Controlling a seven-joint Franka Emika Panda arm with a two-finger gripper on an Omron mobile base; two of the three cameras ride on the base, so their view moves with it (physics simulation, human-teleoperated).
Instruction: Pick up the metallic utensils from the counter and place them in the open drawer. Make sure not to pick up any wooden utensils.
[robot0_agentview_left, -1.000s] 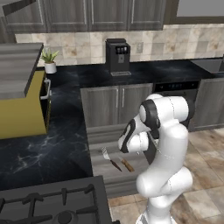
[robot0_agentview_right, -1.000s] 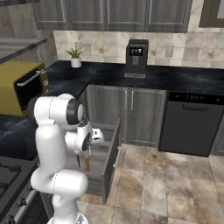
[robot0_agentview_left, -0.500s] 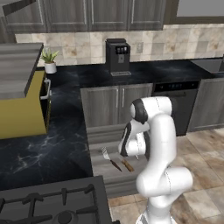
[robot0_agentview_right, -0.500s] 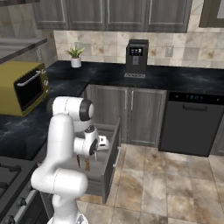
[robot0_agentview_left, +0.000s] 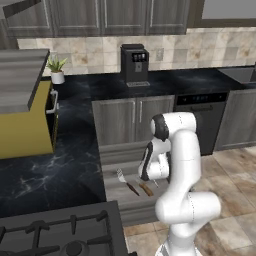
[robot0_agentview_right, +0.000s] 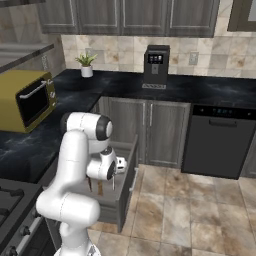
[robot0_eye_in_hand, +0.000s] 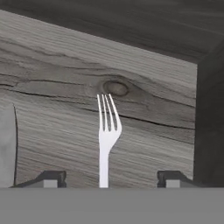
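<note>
The claw (robot0_eye_in_hand: 106, 180) hangs over the drawer (robot0_eye_in_hand: 65, 127) with jaws apart; a silver fork (robot0_eye_in_hand: 106, 131) lies between them on the drawer floor, tines pointing away.

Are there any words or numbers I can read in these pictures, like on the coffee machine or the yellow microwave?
No text can be read anywhere.
Coffee machine: a small lit panel on its front, too small and blurred to read.
Yellow microwave: no label or numbers visible.
Dishwasher: tiny light marks along its top strip, too small to read.
Fork in the open drawer: no markings.
</note>
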